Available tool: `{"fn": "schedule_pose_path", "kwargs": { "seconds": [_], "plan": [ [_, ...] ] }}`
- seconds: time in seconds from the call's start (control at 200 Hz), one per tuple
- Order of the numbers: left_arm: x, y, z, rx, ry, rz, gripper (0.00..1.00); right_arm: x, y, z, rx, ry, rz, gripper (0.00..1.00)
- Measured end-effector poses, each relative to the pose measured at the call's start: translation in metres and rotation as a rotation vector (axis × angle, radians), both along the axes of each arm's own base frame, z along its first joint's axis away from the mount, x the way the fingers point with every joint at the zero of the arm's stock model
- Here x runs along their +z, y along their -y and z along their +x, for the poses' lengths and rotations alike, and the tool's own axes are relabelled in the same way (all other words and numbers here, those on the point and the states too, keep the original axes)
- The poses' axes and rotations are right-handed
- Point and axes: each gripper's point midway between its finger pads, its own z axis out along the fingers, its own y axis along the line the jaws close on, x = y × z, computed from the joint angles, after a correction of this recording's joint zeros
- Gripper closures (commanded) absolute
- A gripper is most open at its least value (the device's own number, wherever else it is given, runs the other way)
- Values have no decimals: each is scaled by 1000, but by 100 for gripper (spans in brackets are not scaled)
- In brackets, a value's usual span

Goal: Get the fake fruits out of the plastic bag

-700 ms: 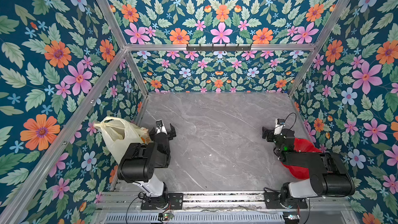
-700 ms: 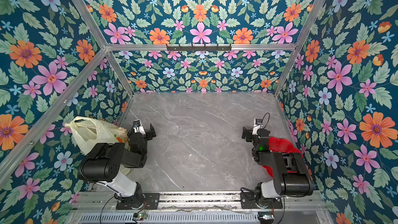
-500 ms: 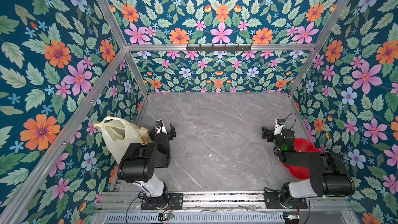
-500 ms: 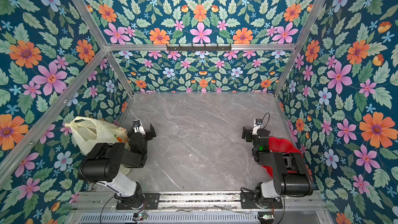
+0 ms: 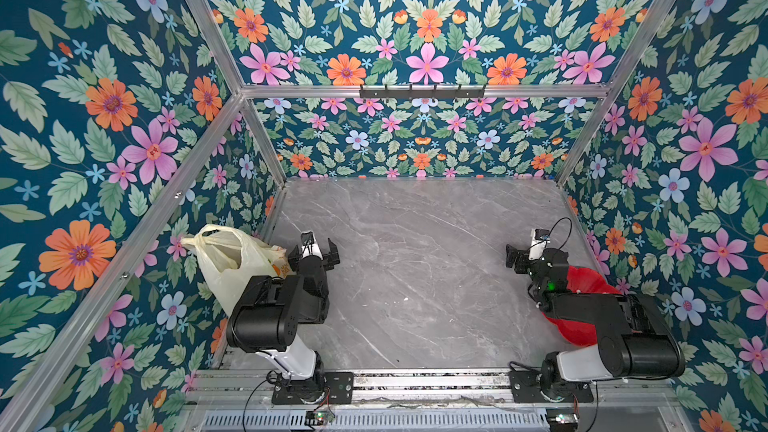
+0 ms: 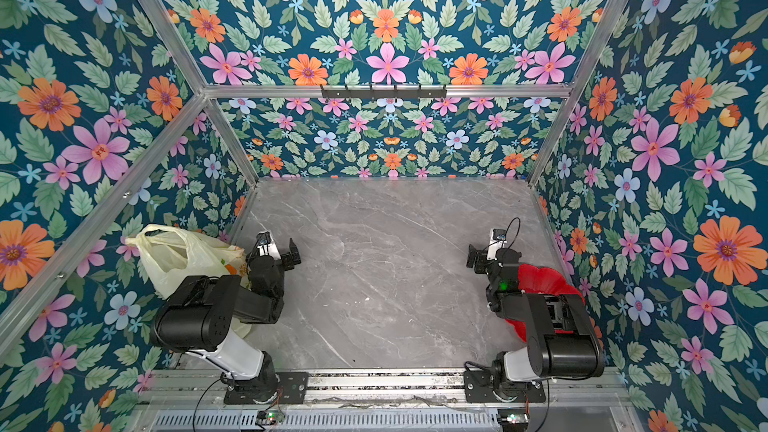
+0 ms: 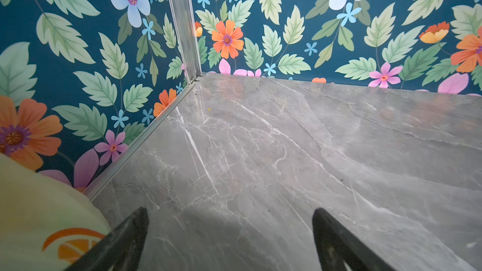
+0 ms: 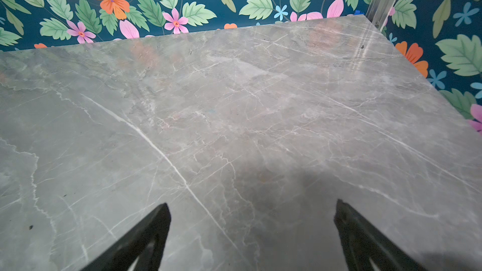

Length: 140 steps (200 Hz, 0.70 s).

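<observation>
The plastic bag (image 5: 232, 268) (image 6: 178, 259) is cream-yellow with orange slice prints. It stands bulging against the left wall, handles up, partly behind my left arm. The fake fruits are hidden inside it. My left gripper (image 5: 314, 254) (image 6: 272, 259) hovers open just right of the bag, apart from it. In the left wrist view the bag (image 7: 31, 217) fills one corner beside the open, empty left gripper (image 7: 229, 211). My right gripper (image 5: 528, 259) (image 6: 488, 261) stands open near the right wall. In its wrist view the right gripper (image 8: 251, 204) has only bare table between its fingers.
A red flower-shaped plate (image 5: 582, 284) (image 6: 544, 280) lies by the right wall, largely under my right arm. The grey marble table (image 5: 415, 263) is boxed in by floral walls on three sides. A metal rail runs along its front edge.
</observation>
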Motion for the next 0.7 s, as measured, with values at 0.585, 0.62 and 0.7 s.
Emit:
{"fn": "schedule_pose_path", "kwargs": {
  "seconds": [0.585,0.62,0.7],
  "plan": [
    [9,11,-7,-65,33,11,0,15,-4,-1,22,39,1,1],
    [13,12,-8,-69,43,13,0,18,-4,-1,24,50,1,1],
    [24,15,-8,-73,67,17,0,24,-5,-5,30,65,0,1]
  ]
}}
